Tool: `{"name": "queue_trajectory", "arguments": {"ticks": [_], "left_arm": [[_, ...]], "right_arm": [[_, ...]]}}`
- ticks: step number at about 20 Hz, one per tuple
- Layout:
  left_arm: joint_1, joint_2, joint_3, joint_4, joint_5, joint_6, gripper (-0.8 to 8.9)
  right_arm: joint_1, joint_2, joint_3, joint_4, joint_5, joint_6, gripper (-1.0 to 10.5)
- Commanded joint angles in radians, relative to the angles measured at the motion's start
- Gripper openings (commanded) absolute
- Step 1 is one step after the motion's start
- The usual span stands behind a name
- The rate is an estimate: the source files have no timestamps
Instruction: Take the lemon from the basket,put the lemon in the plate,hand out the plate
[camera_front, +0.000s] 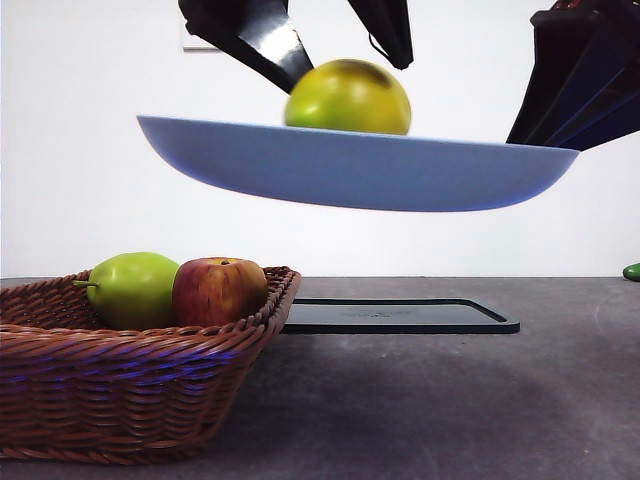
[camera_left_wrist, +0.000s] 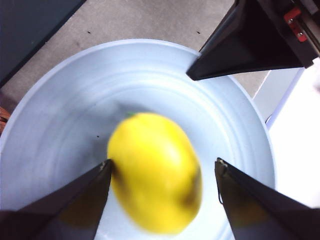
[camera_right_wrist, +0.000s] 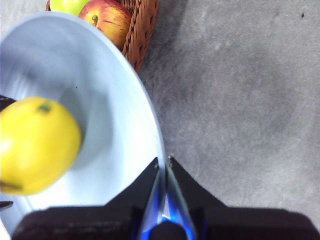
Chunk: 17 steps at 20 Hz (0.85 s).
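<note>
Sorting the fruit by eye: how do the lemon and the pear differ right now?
The lemon is yellow, the pear green. The lemon sits in the raised blue plate between the left pincer's open jaws; the pear lies in the wicker basket beside an apple. Both are smooth and similar in size.

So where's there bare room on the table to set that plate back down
Bare grey table lies in front of the black tray and beside the basket. The tray looks bare too. The basket is crowded with a pear and apple. The right gripper holds the plate aloft; the left gripper straddles the lemon.
</note>
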Motion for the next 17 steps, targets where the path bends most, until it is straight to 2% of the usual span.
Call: {"name": "queue_trajectory", "arguments": {"ticks": [1, 7, 11, 17], "left_arm": [[-0.01, -0.022, 0.044, -0.002, -0.003, 0.009, 3.62], [-0.01, -0.133, 0.122, -0.062, -0.023, 0.007, 3.61], [-0.01, -0.229, 0.122, -0.138, -0.076, -0.017, 3.61], [-0.01, -0.307, 0.122, -0.207, -0.099, -0.035, 3.61]], "right_arm": [[-0.008, 0.014, 0.023, 0.017, 0.014, 0.013, 0.0], [-0.129, 0.139, 0.073, 0.022, 0.02, -0.033, 0.0], [-0.201, 0.286, 0.219, 0.022, 0.017, -0.077, 0.0], [-0.291, 0.571, 0.478, 0.025, 0.018, -0.101, 0.0]]}}
